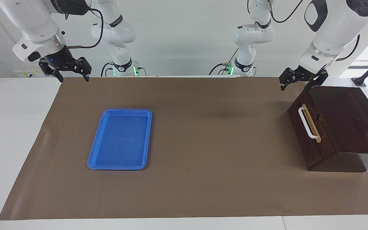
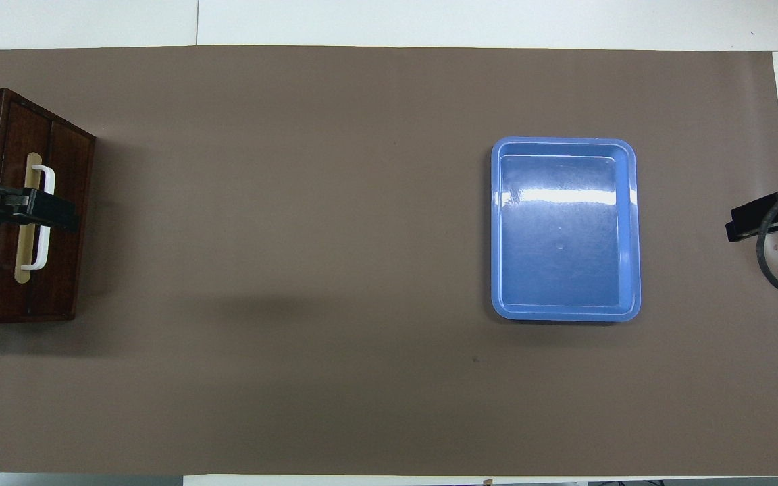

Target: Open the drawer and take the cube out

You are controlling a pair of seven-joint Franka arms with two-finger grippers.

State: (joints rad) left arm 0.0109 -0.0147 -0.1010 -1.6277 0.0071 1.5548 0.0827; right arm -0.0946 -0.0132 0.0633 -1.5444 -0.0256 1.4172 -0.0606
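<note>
Left end effector (image 1: 302, 80) hovers open-fingered over the shut drawer (image 1: 311, 127).

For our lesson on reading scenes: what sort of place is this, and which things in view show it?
Probably a robotics lab's test bench: two white arms mounted at a table, a brown mat spread over it, and staged props, a blue tray and a closed wooden drawer.

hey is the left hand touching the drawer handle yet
Apart. In the facing view the left hand hangs in the air above the top edge of the box, with dark wood showing between it and the white handle on the closed drawer.
</note>
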